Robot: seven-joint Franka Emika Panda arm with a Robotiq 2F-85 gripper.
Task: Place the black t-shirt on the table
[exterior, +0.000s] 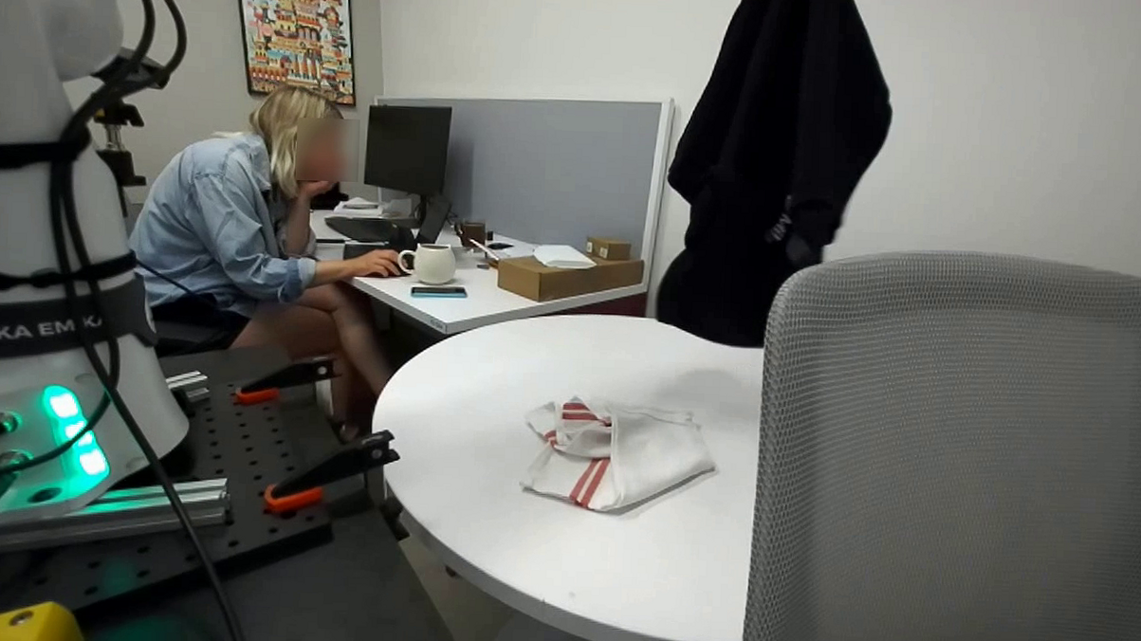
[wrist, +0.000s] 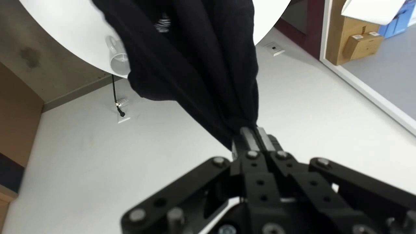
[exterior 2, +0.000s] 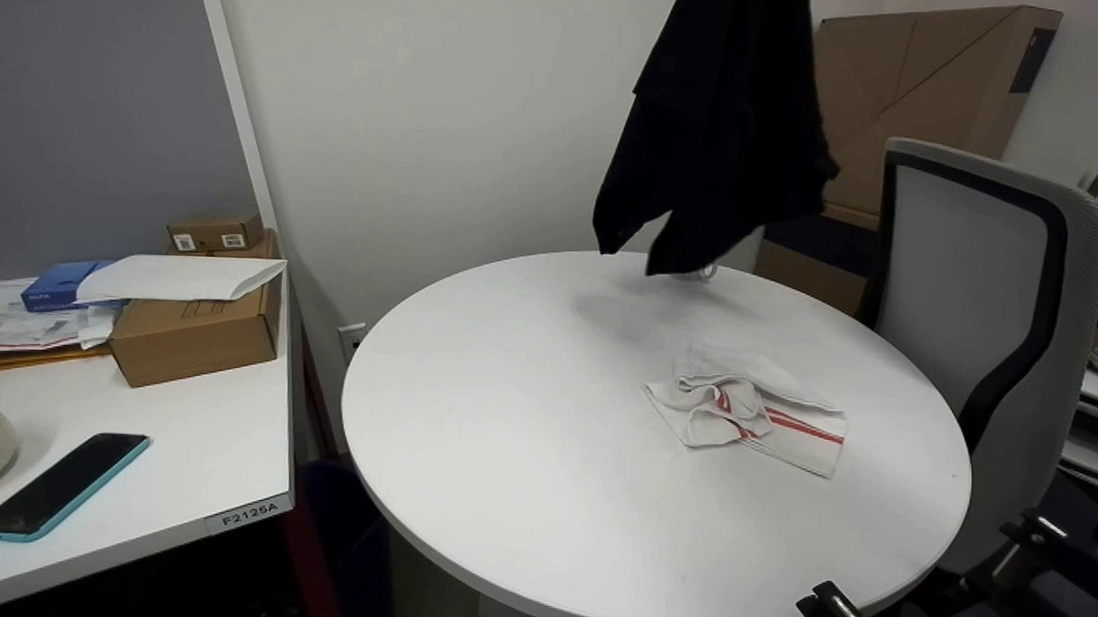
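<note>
The black t-shirt hangs bunched and floppy in both exterior views [exterior: 786, 119] [exterior 2: 720, 132]. Its lower end hangs over the back of the round white table [exterior: 487, 536] [exterior 2: 506, 490], where a soft shadow lies on the top; I see no clear contact. In the wrist view my gripper [wrist: 255, 136] is shut on one end of the black t-shirt [wrist: 201, 58], and the fabric hangs down from the fingertips over part of the table [wrist: 74, 29]. My gripper is out of frame in both exterior views.
A white-and-red folded cloth [exterior: 623, 455] [exterior 2: 756, 407] lies on the table. A white mug [wrist: 120, 61] stands near its edge, partly behind the t-shirt. A grey mesh chair [exterior: 965, 448] [exterior 2: 979, 296] is beside the table. A desk [exterior 2: 188, 442] with boxes and a seated person [exterior: 223, 213] are nearby.
</note>
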